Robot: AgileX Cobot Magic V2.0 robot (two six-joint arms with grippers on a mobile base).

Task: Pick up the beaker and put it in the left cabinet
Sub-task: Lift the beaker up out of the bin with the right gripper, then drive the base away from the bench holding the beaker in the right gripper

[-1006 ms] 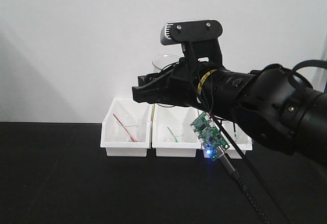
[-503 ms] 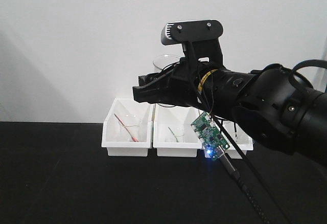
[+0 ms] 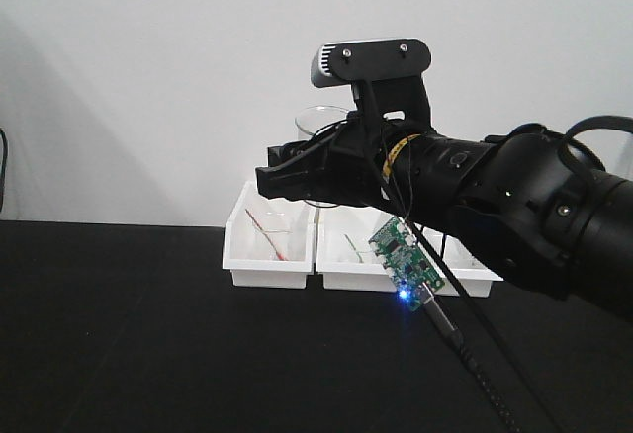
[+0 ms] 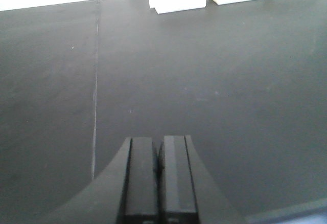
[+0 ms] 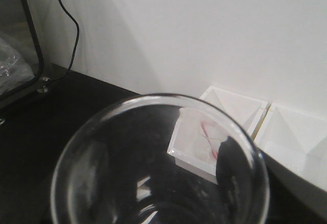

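White wall and black table [image 3: 119,334] fill the front view; the right gripper [image 3: 295,174] clamps the beaker [image 3: 318,120] aloft, white bins [image 3: 269,267] behind; left wrist: left gripper [image 4: 159,180] jaws together over the table; right wrist: beaker rim upright; best carried level, slowly leftward

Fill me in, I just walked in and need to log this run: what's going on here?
The right gripper holds the clear glass beaker lifted above the black table, with the three white bins behind it by the wall. The left gripper is shut with nothing in it, out over the table. The cabinet is not clearly in view, so the beaker has been picked up but not yet placed.
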